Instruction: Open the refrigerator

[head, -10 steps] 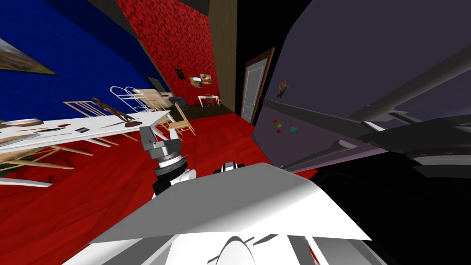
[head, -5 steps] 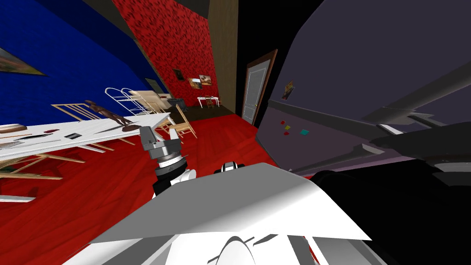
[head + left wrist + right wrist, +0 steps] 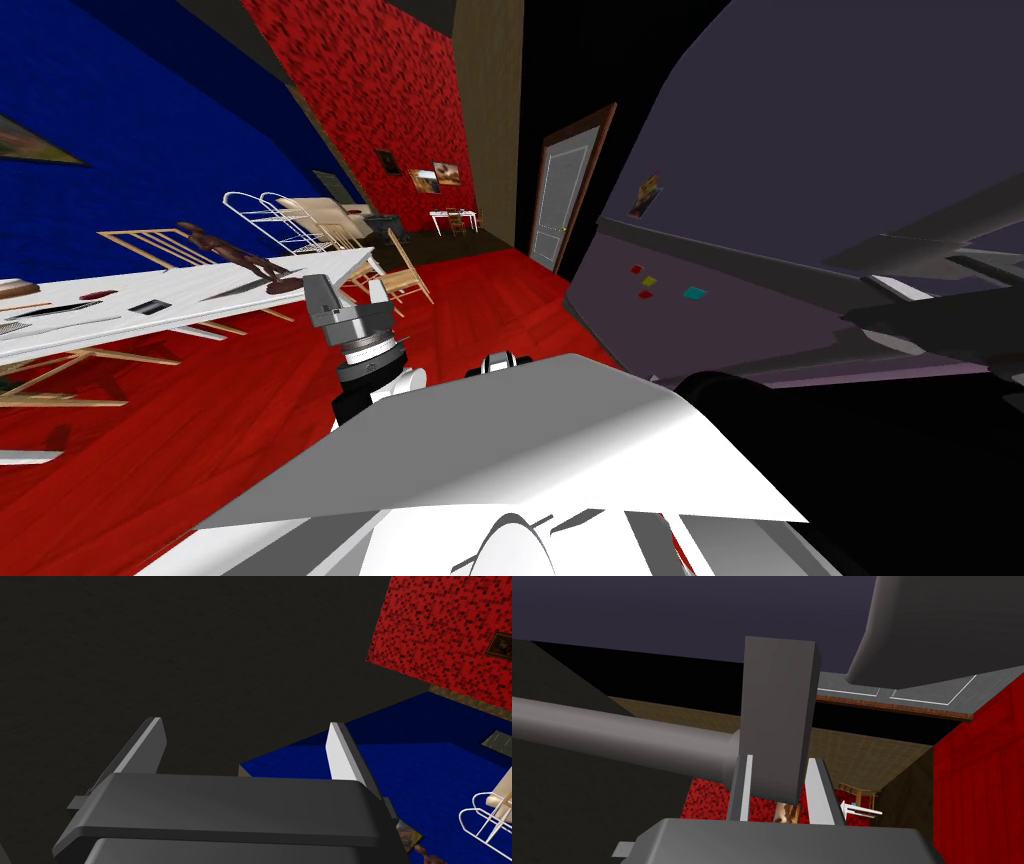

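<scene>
The refrigerator's dark grey-purple door (image 3: 800, 180) slants across the right of the head view, with small coloured magnets (image 3: 660, 285) on it. In the right wrist view my right gripper (image 3: 780, 758) is shut on the door handle's grey upright block (image 3: 779, 701), and its fingers (image 3: 818, 786) press the block's two sides. A round grey bar (image 3: 622, 736) runs sideways from that block. My left gripper (image 3: 345, 290) hangs over the red floor in front of my chest, away from the refrigerator. Its fingers (image 3: 340, 751) stand wide open with nothing between them.
A long white table (image 3: 200, 295) with small items and wooden chairs (image 3: 405, 275) stands to my left. A closed grey door (image 3: 555, 205) is in the far wall. Red floor (image 3: 200, 430) stretches ahead. A black area (image 3: 880, 470) lies under the refrigerator door.
The refrigerator door and its magnets have slid right in the head view, while the table has drifted left. My right gripper keeps its hold on the handle. The left arm has not moved.
</scene>
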Motion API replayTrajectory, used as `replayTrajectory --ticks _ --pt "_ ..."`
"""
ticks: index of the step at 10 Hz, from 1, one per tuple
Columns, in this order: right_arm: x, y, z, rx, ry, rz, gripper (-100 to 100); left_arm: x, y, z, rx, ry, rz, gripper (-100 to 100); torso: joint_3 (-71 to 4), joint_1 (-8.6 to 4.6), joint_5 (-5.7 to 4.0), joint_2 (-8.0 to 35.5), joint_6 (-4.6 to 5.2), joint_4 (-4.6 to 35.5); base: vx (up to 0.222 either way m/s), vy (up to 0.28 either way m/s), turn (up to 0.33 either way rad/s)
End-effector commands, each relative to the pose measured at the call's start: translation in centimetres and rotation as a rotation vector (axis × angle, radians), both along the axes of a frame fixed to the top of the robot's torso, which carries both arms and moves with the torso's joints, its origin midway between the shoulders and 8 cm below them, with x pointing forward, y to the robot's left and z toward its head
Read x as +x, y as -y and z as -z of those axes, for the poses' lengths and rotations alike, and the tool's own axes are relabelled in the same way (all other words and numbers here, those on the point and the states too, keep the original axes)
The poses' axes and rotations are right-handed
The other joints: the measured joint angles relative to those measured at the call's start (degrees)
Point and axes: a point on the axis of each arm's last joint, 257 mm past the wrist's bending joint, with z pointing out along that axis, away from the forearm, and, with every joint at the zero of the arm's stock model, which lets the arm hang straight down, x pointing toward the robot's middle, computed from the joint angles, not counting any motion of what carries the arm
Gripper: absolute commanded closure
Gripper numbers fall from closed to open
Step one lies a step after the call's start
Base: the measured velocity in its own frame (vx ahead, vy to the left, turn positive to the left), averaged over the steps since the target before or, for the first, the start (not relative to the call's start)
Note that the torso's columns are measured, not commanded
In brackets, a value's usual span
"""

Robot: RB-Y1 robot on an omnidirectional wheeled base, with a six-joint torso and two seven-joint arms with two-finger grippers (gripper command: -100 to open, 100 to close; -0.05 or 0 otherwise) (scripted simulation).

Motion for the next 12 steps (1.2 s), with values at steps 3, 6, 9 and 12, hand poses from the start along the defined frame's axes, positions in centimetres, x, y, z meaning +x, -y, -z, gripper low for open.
replayTrajectory --ticks 3,6,9,12 --pt "-2.3 1.1 -0.7 -0.019 0.006 0.075 100 0.0 0.0 0.0 0.000 0.000 0.000 0 0.1 -0.09 0.09 0.3 0.03 0.1 0.156 0.241 -0.018" --pt "-3.6 1.8 0.1 0.001 -0.002 0.108 100 0.0 0.0 0.0 0.000 0.000 0.000 0 0.5 -0.21 0.09 0.8 0.25 0.3 0.133 0.142 -0.032" --pt "-4.8 2.3 0.0 0.000 -0.001 0.143 100 0.0 0.0 0.0 0.000 0.000 0.000 0 0.3 0.09 -0.22 0.2 0.19 0.1 0.220 0.173 -0.033" --pt "-7.2 3.2 -0.1 -0.002 0.000 0.212 100 0.0 0.0 0.0 0.000 0.000 0.000 0 0.3 -0.28 -0.09 0.4 0.17 0.1 0.224 0.161 -0.026"
